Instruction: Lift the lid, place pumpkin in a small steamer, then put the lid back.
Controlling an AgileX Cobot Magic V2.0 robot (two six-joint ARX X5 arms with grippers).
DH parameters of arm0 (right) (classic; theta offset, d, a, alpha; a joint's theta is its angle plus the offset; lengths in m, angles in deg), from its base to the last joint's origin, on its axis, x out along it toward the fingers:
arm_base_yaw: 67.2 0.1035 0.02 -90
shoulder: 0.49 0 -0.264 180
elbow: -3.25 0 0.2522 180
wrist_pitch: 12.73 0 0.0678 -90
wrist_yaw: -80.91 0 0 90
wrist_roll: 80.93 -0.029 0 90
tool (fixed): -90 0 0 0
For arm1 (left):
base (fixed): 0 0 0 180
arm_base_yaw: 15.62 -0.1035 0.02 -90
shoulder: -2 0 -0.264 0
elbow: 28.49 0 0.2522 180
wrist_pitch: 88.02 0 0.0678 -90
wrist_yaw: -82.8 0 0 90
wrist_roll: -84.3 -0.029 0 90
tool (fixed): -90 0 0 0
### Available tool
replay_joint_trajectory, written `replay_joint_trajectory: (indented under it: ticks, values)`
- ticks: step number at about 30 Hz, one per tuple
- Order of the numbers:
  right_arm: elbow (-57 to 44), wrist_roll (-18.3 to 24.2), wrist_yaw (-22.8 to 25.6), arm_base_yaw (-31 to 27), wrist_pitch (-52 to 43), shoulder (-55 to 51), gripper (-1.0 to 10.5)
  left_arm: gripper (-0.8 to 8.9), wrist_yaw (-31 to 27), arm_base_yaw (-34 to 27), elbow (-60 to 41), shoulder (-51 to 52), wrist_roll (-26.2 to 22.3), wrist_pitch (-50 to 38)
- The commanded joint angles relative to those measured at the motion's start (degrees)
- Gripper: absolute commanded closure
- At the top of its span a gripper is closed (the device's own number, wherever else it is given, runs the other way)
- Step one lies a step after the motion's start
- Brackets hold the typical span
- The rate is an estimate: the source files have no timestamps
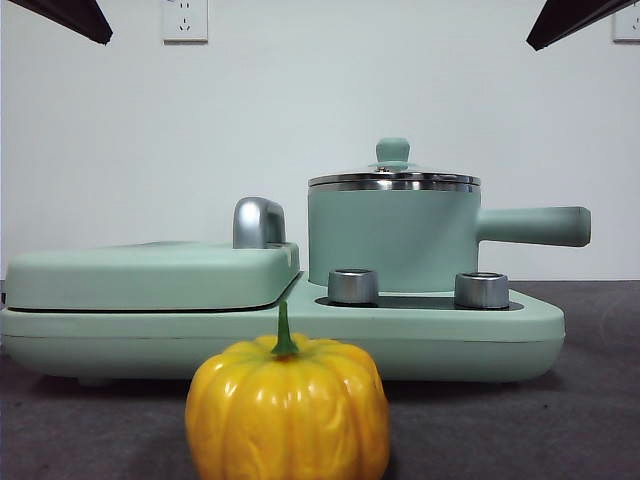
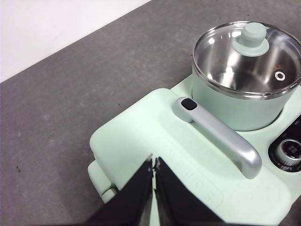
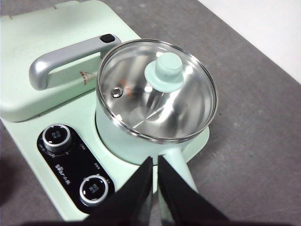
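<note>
You have a wide mint-green cooking base (image 1: 300, 335) standing on the dark grey table (image 1: 600, 400), and everything the task needs sits on or just before it. On one half of that base lies the flat rectangular mint-green griddle cover (image 2: 141, 155) with its curved steel handle (image 2: 221, 136); on the other half, behind the two steel dials (image 1: 353, 285), stands the small mint-green cylindrical steamer (image 1: 390, 235), its long straight side handle (image 1: 530, 225) reaching out past the base's end edge. The round clear glass lid (image 3: 157, 92) with its steel rim is seated level on the steamer, its mint-green knob (image 3: 164, 70) upright at centre; the pot beneath looks empty. The glossy yellow-orange ribbed pumpkin (image 1: 288, 408) rests on the table just before the base's front edge, well apart from the steamer. Neither arm is at work. The right gripper (image 3: 155, 162) hangs above the root of the side handle, jaws all but closed, with the knob straight ahead and below it. The left gripper (image 2: 154, 162), jaws likewise nearly together, hangs over the griddle cover, with the steel handle between it and the lid. In my judgement the right gripper is nearer and has the clear line; it must spread its jaws before descending on the knob.
</note>
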Motion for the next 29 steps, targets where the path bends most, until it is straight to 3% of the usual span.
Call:
replay_joint_trajectory:
  ticks: [1, 4, 11, 16, 23, 29]
  values:
    - [1.14, 1.09, 0.13, 0.42, -0.46, 0.39, 9.1, 7.47, 0.44, 0.66, 1.44, -0.42, -1.36, -0.52]
    - [1.14, 0.55, 0.79, 0.42, -0.44, 0.39, 8.2, 6.25, 2.01, 1.25, 1.44, -0.44, -1.36, -0.85]
    - [1.14, 0.33, 0.79, 0.42, -0.68, 0.39, 7.8, 5.98, 3.19, 5.05, 1.44, -1.79, -1.31, -3.17]
    - [1.14, -2.34, 0.77, 0.42, -1.31, 0.39, 7.2, 5.64, 3.19, 9.01, 1.44, -4.96, -0.59, -7.67]
    - [1.14, -4.52, 0.72, 0.42, -1.53, 0.39, 7.2, 5.64, 3.04, 14.47, 1.44, -13.57, 7.13, -21.66]
    - [1.14, -6.32, 0.72, 0.39, -2.05, 0.39, 6.4, 5.64, 2.69, 17.94, 1.46, -22.91, 12.72, -36.89]
